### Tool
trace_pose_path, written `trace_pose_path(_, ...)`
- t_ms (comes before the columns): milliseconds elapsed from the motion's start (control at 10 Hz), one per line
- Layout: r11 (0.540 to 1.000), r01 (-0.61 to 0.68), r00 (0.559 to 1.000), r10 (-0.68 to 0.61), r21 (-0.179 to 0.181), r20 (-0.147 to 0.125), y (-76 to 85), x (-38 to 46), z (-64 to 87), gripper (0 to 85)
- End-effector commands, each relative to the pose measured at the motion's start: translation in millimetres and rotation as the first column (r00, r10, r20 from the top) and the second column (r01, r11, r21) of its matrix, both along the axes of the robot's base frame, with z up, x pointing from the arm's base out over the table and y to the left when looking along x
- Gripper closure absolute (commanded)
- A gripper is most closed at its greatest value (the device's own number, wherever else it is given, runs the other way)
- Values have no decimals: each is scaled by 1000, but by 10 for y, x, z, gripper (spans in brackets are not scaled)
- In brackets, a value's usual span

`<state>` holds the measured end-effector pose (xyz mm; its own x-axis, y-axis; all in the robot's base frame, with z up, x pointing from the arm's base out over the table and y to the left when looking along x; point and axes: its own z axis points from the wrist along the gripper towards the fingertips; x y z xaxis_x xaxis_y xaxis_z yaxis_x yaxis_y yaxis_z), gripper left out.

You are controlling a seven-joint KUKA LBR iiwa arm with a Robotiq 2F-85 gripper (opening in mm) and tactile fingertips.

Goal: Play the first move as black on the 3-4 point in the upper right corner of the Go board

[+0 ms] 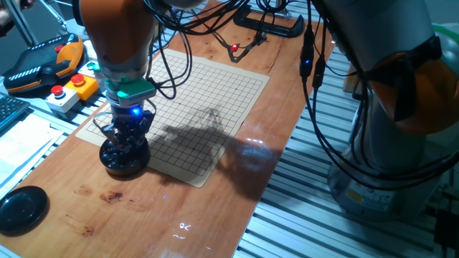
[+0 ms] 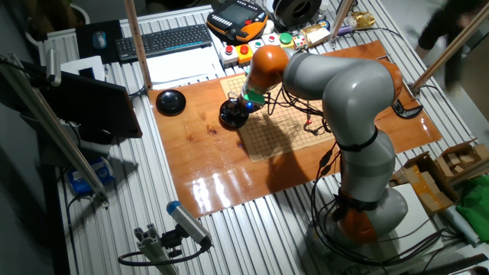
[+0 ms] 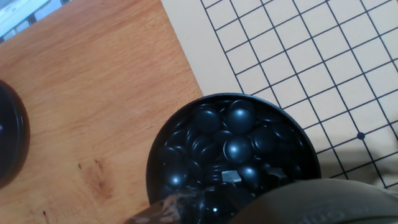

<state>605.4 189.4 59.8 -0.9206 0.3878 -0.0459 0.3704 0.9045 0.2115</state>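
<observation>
The tan Go board (image 1: 204, 100) lies on the wooden table, and no stone shows on its grid. At its near left corner stands a round black bowl (image 1: 124, 161) full of glossy black stones (image 3: 239, 149). My gripper (image 1: 127, 135) hangs straight over the bowl with its fingers down among the stones. In the hand view the blurred fingers (image 3: 180, 208) fill the bottom edge, and whether a black stone sits between them is hidden. The 3-4 point is an unmarked crossing that I cannot single out. The other fixed view shows the bowl (image 2: 231, 114) beside the board (image 2: 286, 130).
The bowl's black lid (image 1: 21, 209) lies on the wood at the near left. A button box (image 1: 72, 89) and an orange pendant (image 1: 43, 64) sit beyond the board's left side. Cables hang over the board. A black clamp (image 1: 269, 21) sits at the far edge.
</observation>
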Motion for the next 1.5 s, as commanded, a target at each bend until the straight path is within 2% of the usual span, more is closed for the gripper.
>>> trace_pose_path(0, 1000, -2, 1000, 2, 0, -1, -2, -1, -1, 587)
trace_pose_path(200, 1000, -6, 1000, 6, -1, -2, -4, -1, 1, 637)
trace_pose_path(500, 1000, -8, 1000, 8, -3, -1, -7, 0, 6, 647)
trace_pose_path(1200, 1000, -1, 1000, 1, -9, -6, 12, -12, 40, 650)
trace_pose_path(1400, 1000, 5, 1000, -5, -16, -5, 7, -8, 24, 620)
